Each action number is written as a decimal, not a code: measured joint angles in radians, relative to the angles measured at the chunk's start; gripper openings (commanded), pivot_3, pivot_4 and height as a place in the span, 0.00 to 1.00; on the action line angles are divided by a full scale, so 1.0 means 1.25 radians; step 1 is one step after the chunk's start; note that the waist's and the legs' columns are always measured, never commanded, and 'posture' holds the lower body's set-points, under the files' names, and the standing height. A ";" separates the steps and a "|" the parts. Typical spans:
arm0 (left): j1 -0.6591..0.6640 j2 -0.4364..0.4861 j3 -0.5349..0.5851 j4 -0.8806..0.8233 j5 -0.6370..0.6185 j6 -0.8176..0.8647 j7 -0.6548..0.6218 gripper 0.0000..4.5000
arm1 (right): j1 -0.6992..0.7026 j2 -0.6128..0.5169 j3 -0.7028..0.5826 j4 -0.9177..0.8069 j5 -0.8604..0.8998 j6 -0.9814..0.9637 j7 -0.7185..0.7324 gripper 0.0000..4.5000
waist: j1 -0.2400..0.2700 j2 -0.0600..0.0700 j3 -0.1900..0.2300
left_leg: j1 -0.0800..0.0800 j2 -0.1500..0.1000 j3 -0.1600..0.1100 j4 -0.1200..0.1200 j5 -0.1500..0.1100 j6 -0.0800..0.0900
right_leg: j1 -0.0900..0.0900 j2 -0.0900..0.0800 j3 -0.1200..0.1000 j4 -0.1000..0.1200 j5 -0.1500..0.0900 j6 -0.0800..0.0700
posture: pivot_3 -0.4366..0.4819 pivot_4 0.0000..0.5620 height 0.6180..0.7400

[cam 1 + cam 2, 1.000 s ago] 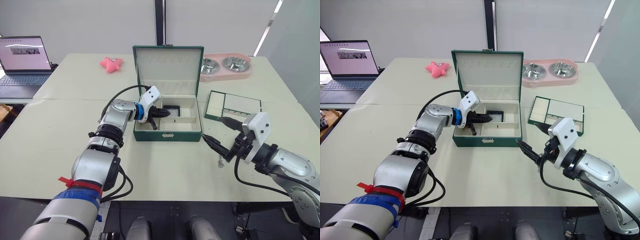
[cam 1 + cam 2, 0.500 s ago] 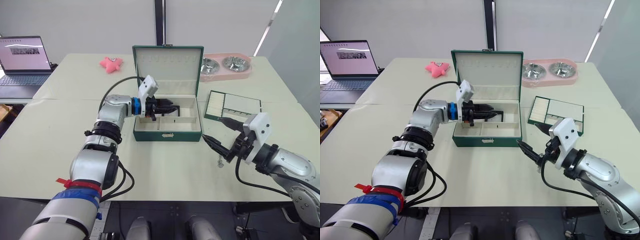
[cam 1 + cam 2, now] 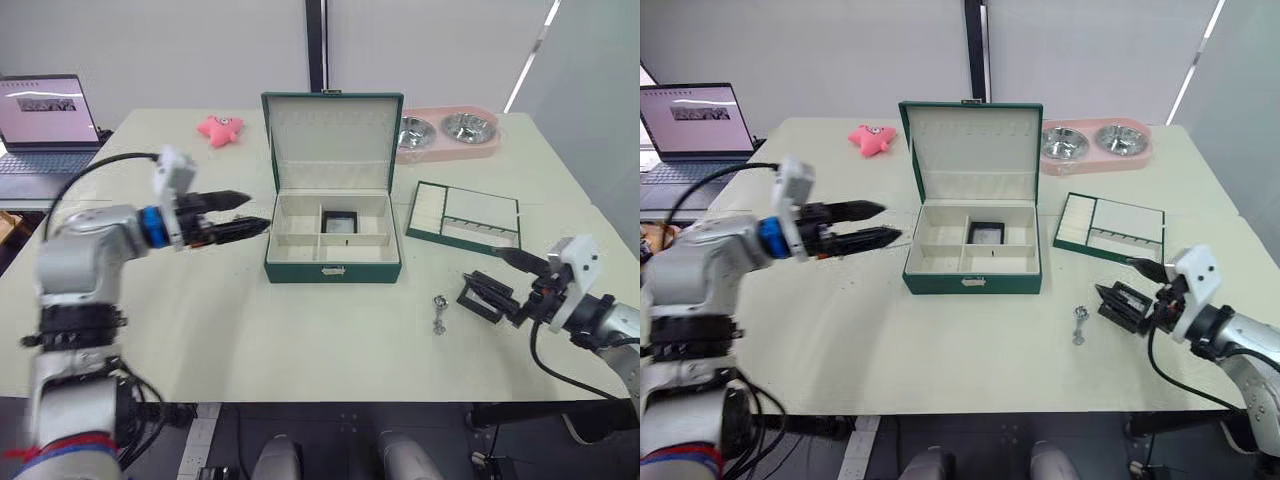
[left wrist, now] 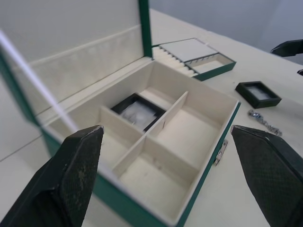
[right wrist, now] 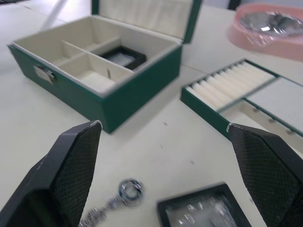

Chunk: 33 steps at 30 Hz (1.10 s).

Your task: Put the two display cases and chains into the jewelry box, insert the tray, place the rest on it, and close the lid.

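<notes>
- Two display cases show: one display case (image 3: pixel 341 222) lies in a rear compartment of the open jewelry box (image 3: pixel 333 243), the other display case (image 3: pixel 1123 303) sits on the table (image 3: pixel 250 330) below the right gripper's fingers.
- The right gripper (image 3: pixel 1132 292) hangs low over the table on the box's right, jaws spread wide above that second case, not gripping it.
- The left gripper (image 3: pixel 240 214) hovers to the left of the box, clear of it, its two fingers parted and empty.
- A chain (image 3: pixel 438 314) lies on the table in front of the box's right corner, just beside the second case.
- The tray (image 3: pixel 466 213) rests on the table to the right of the box, apart from it.
- The box lid stands upright.
- At the table's far side are a pink toy (image 3: pixel 221 128), a pink double bowl (image 3: pixel 448 134) and a laptop (image 3: pixel 45 122).
</notes>
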 measured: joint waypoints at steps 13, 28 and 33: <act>0.499 -0.001 0.335 -0.187 -0.032 -0.009 0.224 0.99 | -0.036 0.012 -0.018 0.333 -0.092 -0.193 0.068 1.00 | 0.004 0.000 0.000 | 0.001 0.000 0.001 -0.001 0.000 0.000 | 0.001 -0.002 0.000 -0.001 0.000 0.000 | 0.48 0.27 1.00; 0.592 -0.103 0.363 -0.159 0.000 -0.183 0.439 0.99 | -0.059 0.041 -0.018 0.511 -0.137 -0.316 0.055 1.00 | 0.004 0.000 0.000 | 0.002 -0.001 0.002 -0.002 0.000 0.000 | 0.002 -0.002 0.000 -0.003 0.000 0.000 | 0.48 0.27 1.00; 0.584 -0.104 0.351 -0.153 0.000 -0.197 0.465 0.99 | -0.063 0.049 -0.018 0.518 -0.141 -0.331 0.054 1.00 | 0.004 0.000 0.000 | 0.002 -0.001 0.002 -0.002 0.000 0.000 | 0.002 -0.002 0.000 -0.003 0.000 0.000 | 0.48 0.27 1.00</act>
